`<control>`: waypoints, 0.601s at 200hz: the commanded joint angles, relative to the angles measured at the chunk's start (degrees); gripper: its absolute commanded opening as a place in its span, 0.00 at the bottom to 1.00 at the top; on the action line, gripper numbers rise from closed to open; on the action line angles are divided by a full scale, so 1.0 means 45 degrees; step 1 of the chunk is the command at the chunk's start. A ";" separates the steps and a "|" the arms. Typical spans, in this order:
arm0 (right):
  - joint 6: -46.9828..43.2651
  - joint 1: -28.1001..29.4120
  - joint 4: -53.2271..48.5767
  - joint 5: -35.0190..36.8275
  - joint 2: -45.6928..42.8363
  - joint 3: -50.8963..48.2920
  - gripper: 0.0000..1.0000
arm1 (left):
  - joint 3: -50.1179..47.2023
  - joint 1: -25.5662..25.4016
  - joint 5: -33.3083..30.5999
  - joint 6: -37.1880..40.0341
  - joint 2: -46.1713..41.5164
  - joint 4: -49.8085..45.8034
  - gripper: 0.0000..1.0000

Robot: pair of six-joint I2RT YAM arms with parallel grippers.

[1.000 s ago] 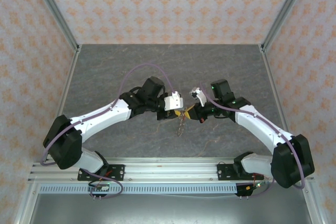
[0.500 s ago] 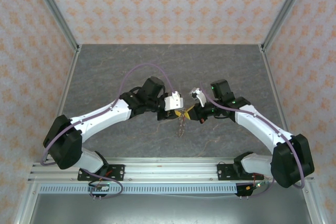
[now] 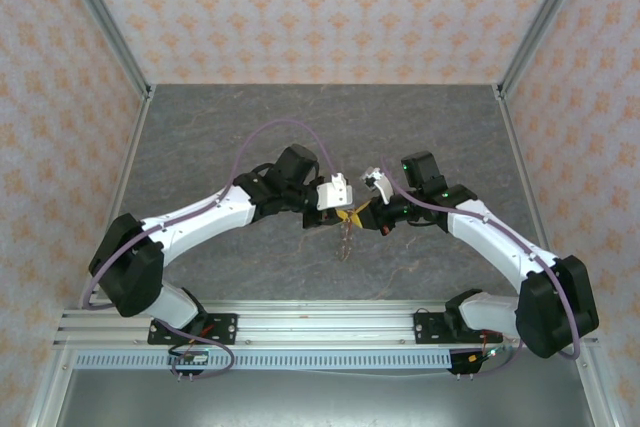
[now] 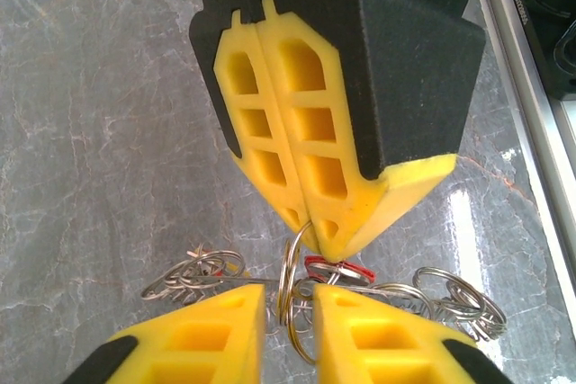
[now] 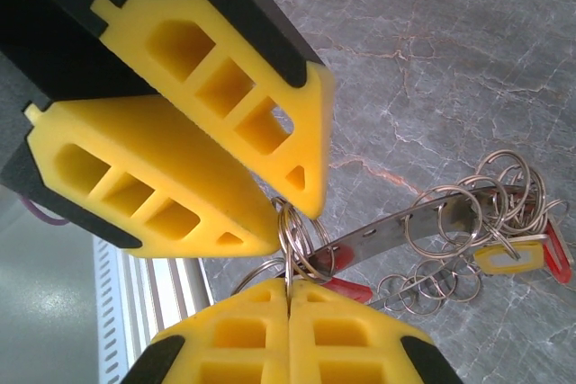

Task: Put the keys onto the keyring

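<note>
Right end effector [image 5: 288, 299] clamped on small split ring [image 5: 290, 240] of the keyring [image 5: 387, 233], keys [image 5: 506, 258] dangling off it; left end effector [image 4: 288, 301] narrow around same ring, grip unclear.

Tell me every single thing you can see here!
keyring: one, silver-grey, by the two grippers' tips.
small wire rings: many, silver, hung along the keyring.
yellow key: one, yellow head, near the keyring's far end.
red keys: two seen, red heads, one beside the right gripper's fingers, one by the yellow key.
table: one, grey marbled, beneath everything.
walls: three, cream with orange pattern, round the table.
rail: one, silver, near edge, under the arm bases.
left gripper: one, yellow and black, tips either side of a wire ring.
right gripper: one, yellow and black, shut on a wire ring.
</note>
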 commanded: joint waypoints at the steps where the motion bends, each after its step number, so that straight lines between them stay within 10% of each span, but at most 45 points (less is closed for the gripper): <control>1: -0.0329 -0.0036 0.0180 -0.0527 -0.0193 0.0484 0.00 | 0.0478 -0.0126 -0.0120 0.0129 0.0121 -0.0251 0.16; 120: 0.0734 -0.0341 -0.0442 0.0956 -0.0206 0.0017 0.00 | -0.0477 -0.0158 -0.0355 -0.0607 -0.0457 0.1029 0.00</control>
